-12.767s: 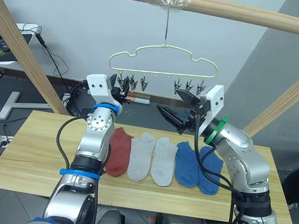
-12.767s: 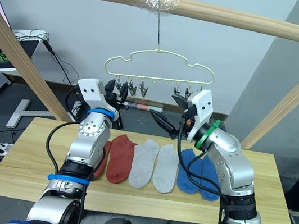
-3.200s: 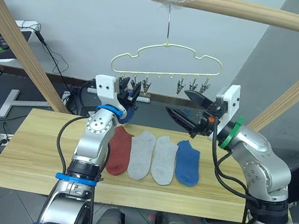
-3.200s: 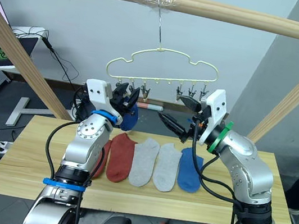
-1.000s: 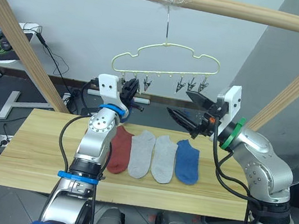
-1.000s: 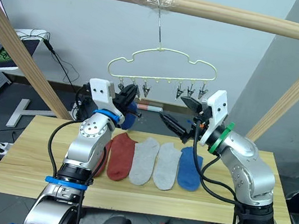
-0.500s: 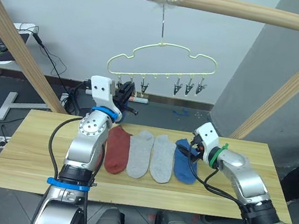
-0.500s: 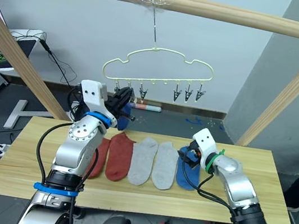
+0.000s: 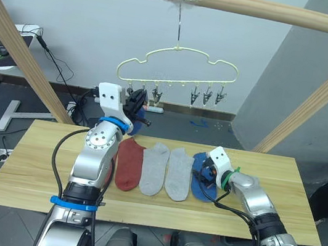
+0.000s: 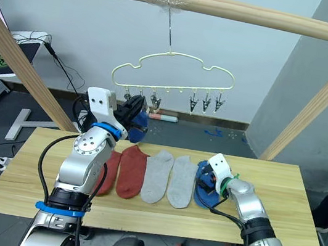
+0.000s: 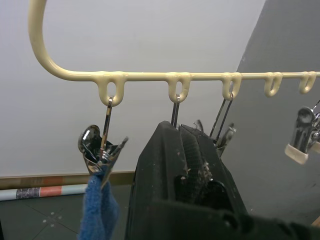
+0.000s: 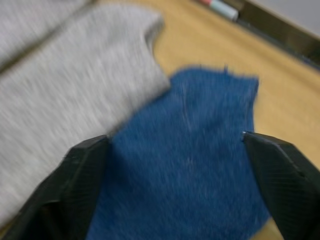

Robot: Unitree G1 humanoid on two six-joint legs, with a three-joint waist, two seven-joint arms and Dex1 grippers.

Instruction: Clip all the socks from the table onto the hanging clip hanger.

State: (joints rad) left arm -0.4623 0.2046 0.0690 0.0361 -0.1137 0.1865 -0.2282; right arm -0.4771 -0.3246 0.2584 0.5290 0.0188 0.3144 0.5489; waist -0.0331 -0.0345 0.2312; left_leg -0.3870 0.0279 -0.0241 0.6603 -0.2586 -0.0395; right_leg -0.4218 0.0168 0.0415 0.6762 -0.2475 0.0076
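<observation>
Right fingers (image 12: 175, 165) spread over blue sock (image 12: 200, 150); left fingers (image 11: 182, 150) together by clip hanger (image 11: 150, 76).

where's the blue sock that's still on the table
In the left eye view, the blue knit ankle sock lies at the right end of the sock row on the light wooden table, beside a light grey sock, under the open right tool.

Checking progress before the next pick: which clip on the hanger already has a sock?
The leftmost clip: a blue sock hangs from it. The other clips look bare.

One blue sock (image 11: 98, 210) hangs clipped; five socks (image 9: 155, 168) lie flat.
</observation>
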